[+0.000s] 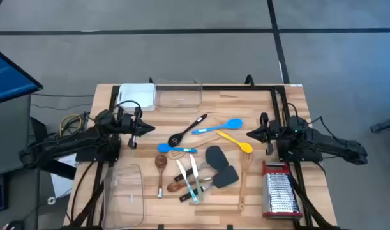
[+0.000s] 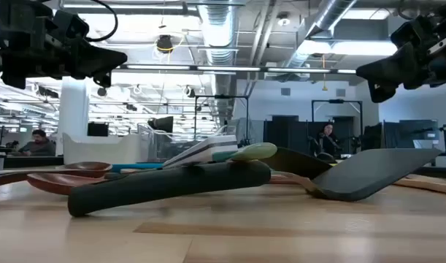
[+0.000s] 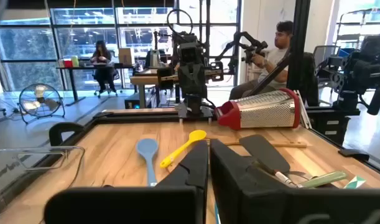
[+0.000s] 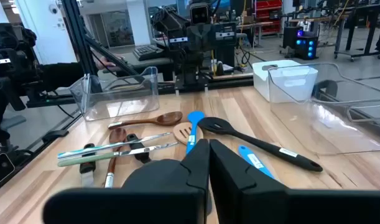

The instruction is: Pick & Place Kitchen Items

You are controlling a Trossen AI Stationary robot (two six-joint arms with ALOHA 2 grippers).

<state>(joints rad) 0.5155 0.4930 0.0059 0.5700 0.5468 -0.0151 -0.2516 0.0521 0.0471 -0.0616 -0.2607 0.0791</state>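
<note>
Dark matte spatulas lie among smooth wooden spoons; both arms' fingers closed, empty.

Desk: utensils heaped at frame centre. Box grater lower right. Tubs: one upper centre, tray just left of it; another lower left. End effectors flank the heap, left and right.

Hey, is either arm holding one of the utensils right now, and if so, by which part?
Nothing is held. The left gripper and right gripper are both shut and empty, raised at opposite sides of the table, with the utensils lying loose between them.
</note>
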